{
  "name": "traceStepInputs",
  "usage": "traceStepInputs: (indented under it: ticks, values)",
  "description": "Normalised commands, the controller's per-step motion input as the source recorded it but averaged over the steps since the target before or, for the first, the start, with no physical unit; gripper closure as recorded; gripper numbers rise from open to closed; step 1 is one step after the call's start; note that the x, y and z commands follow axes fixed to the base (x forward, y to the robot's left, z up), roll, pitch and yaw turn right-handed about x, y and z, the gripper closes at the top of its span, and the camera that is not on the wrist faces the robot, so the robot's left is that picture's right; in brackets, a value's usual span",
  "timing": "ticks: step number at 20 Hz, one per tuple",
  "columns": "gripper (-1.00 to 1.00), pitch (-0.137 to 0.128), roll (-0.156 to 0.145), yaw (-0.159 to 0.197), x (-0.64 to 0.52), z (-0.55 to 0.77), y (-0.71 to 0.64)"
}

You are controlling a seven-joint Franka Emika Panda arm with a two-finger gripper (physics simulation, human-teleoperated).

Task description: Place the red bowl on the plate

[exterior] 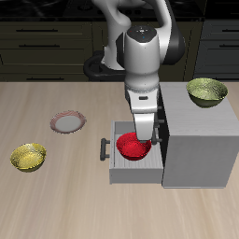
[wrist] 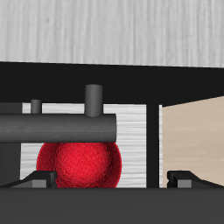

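The red bowl (exterior: 133, 147) lies in the open drawer (exterior: 117, 163) of a grey cabinet; it also shows in the wrist view (wrist: 77, 166). My gripper (exterior: 143, 137) hangs straight down over the drawer, well above the bowl's near rim. In the wrist view the gripper (wrist: 112, 180) has its fingertips (wrist: 35, 180) spread wide, with the bowl below and off to one side of the gap; it holds nothing. The plate (exterior: 67, 121), with a pinkish-brown rim and a pale centre, lies flat on the table apart from the cabinet.
The grey cabinet (exterior: 201, 140) bears an olive-green bowl (exterior: 207, 91) on its top. The drawer's dark handle (exterior: 102, 149) sticks out toward the plate's side. A yellow-green bowl (exterior: 28, 157) sits nearer the table's front edge.
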Motion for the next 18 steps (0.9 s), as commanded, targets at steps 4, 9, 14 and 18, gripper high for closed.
traceStepInputs:
  ticks: [4, 9, 14, 18]
  values:
    - [-1.0, 0.031, -0.008, -0.026, -0.02, -0.3, -0.06]
    - [-1.0, 0.055, -0.004, -0.082, -0.04, -0.26, -0.03]
    - [-1.0, 0.071, 0.016, 0.011, 0.0, -0.21, 0.03]
    - [-1.0, 0.014, 0.004, -0.007, -0.05, -0.2, -0.11]
